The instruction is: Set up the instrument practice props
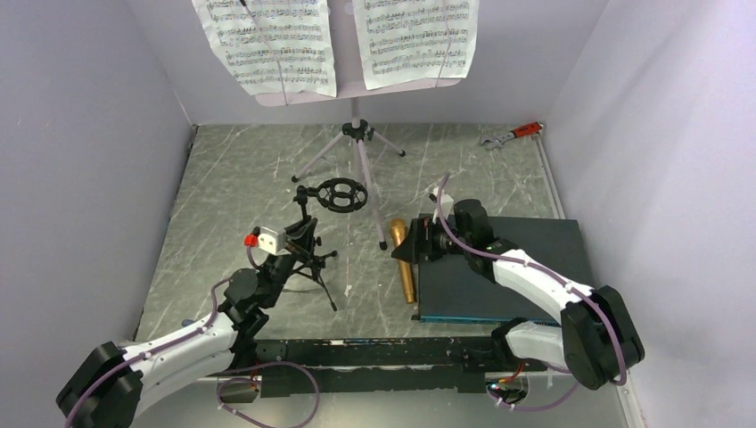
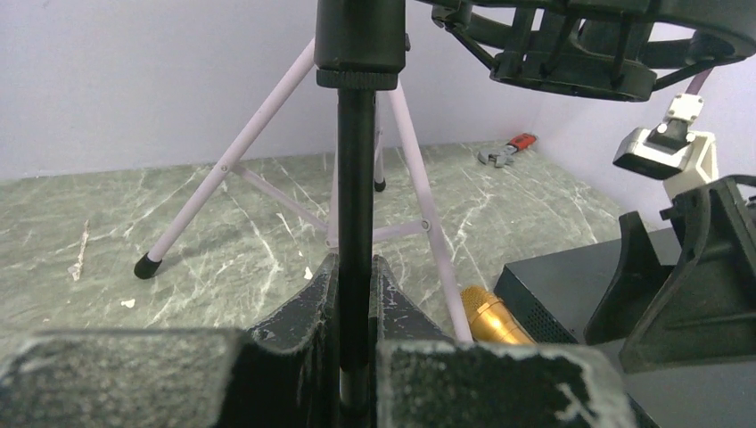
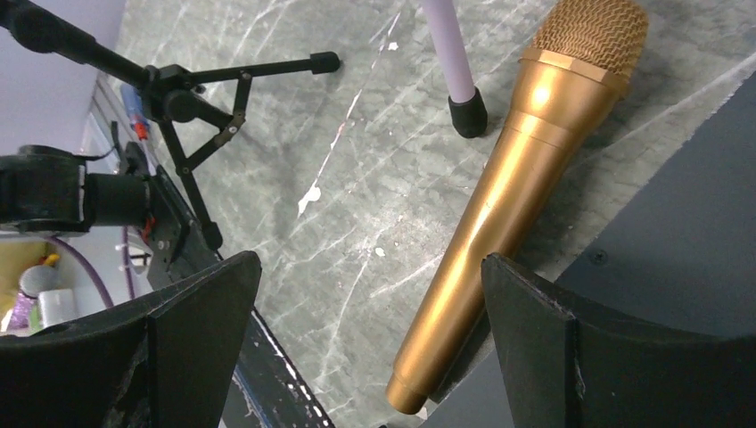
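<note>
The pale music stand (image 1: 357,89) stands at the back on its silver tripod (image 1: 357,156), with two white sheet-music pages (image 1: 267,45) on it. The black mic stand (image 1: 312,254) with its ring mount (image 1: 339,194) stands left of centre. My left gripper (image 1: 299,242) is shut on its upright pole (image 2: 356,223), which the fingers (image 2: 308,312) pinch. The gold microphone (image 1: 403,259) lies flat on the table against the dark board's left edge. My right gripper (image 1: 419,242) hovers open over it. In the right wrist view the microphone (image 3: 508,196) lies between the spread fingers (image 3: 535,321), nearer the right one.
The dark flat board (image 1: 508,267) lies at the right under my right arm. A red-handled wrench (image 1: 513,134) lies in the back right corner. A music stand foot (image 3: 465,111) rests beside the microphone's head. Grey walls close in the left, back and right sides.
</note>
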`<control>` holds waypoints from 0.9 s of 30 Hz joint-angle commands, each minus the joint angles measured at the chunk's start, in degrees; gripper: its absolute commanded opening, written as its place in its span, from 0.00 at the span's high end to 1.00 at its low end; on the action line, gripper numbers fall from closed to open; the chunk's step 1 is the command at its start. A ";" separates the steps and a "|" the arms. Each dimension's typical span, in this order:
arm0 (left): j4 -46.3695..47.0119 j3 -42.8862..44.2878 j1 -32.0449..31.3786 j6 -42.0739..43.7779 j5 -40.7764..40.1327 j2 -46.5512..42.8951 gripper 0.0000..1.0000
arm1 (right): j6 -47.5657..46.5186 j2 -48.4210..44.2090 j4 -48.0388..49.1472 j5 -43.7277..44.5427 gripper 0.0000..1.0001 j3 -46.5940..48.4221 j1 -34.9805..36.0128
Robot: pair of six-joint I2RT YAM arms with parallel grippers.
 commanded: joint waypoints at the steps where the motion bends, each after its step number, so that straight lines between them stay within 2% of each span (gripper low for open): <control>1: -2.96 -0.72 -0.42 -2.89 -1.10 -0.01 0.95 | -2.61 1.46 -0.11 4.73 0.01 3.83 2.99; 6: -4.13 -0.81 -0.47 -3.85 -1.76 0.95 0.74 | -4.71 2.11 -3.39 10.58 0.01 5.73 6.45; 10: -6.22 -0.16 -0.47 -3.91 -1.68 0.73 0.62 | -5.28 2.64 -5.19 13.54 0.01 6.31 8.03; 20: -14.60 -0.25 -0.45 -5.52 0.32 -6.25 0.10 | -6.05 3.34 -6.81 16.31 0.01 7.31 8.65; 22: -16.66 -0.26 -0.46 -5.83 1.06 -8.30 0.07 | -6.29 3.52 -7.03 16.50 0.01 7.47 8.65; 27: -25.44 0.64 -0.47 -7.55 1.28 -14.62 0.07 | -6.14 3.38 -7.40 16.93 0.00 7.63 8.65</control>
